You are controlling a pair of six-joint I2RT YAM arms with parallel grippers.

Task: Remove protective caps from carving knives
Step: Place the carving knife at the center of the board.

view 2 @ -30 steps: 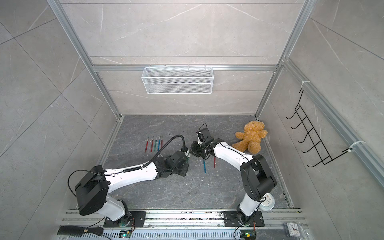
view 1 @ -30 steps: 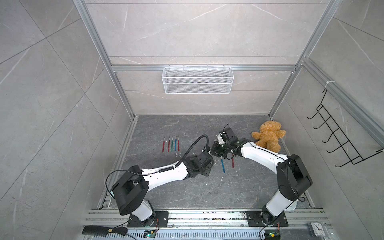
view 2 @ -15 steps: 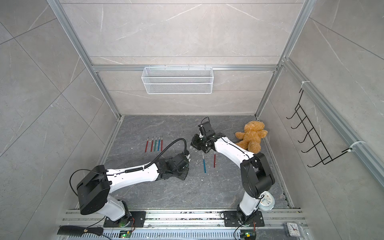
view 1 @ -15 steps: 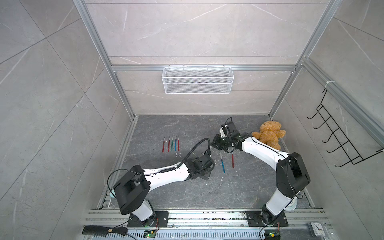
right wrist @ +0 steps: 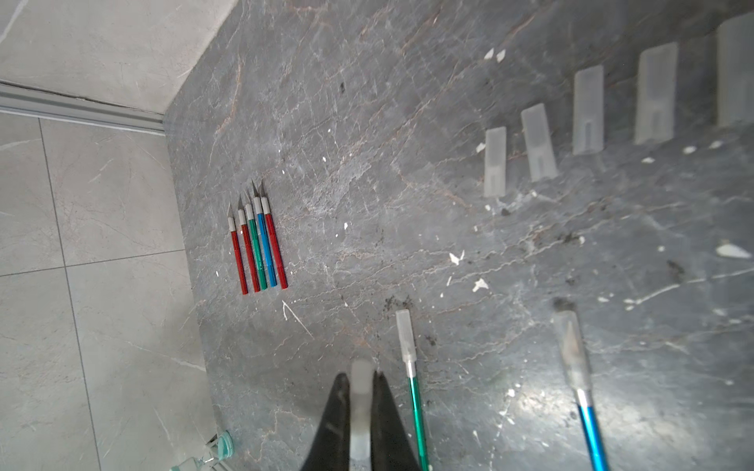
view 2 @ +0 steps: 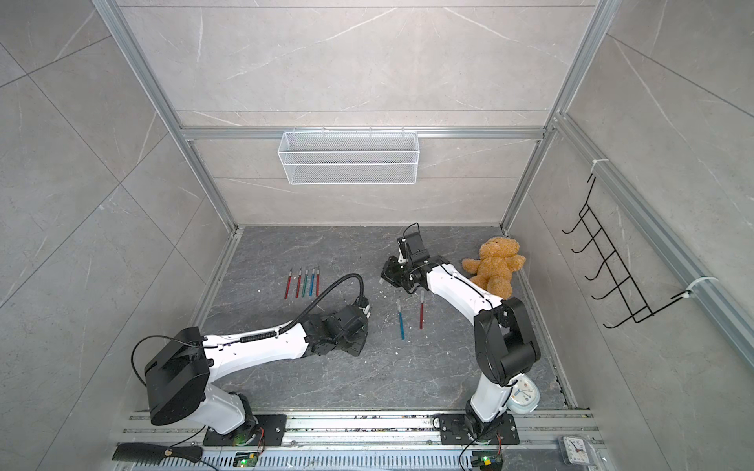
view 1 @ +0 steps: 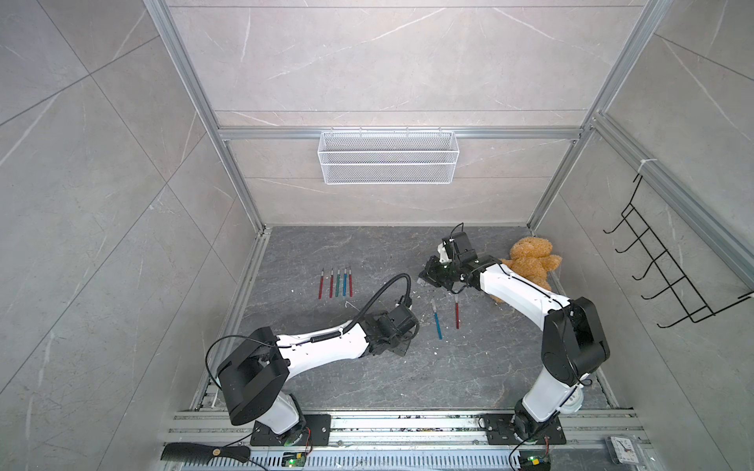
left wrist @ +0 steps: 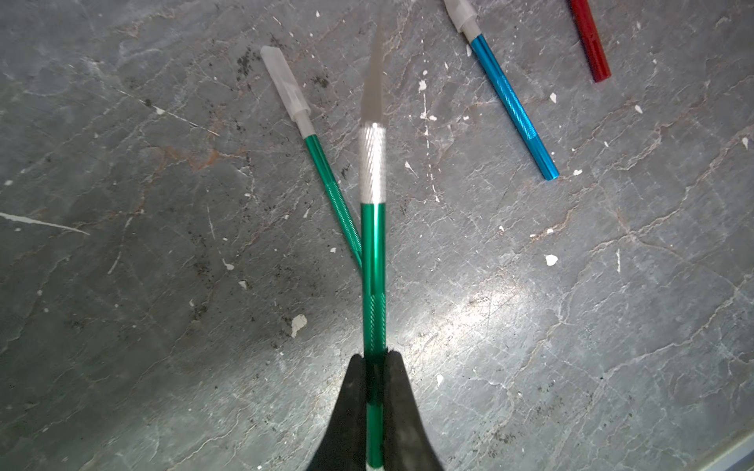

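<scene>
Two hands clamped: left hand (left wrist: 374, 355) on bare green knife (left wrist: 373, 253), right hand (right wrist: 361, 377) on cap (right wrist: 362, 368).
Judged: cap light, slick, pinch mid-length; knife stiff, sharp, grip handle.

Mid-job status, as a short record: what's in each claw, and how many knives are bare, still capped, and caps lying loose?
left claw: shut on bare green knife
right claw: shut on a cap
bare knife row: five, side by side
still capped: lying green knife, blue knife
red knife: tip too small to judge
loose caps: five in view, in a row
</scene>
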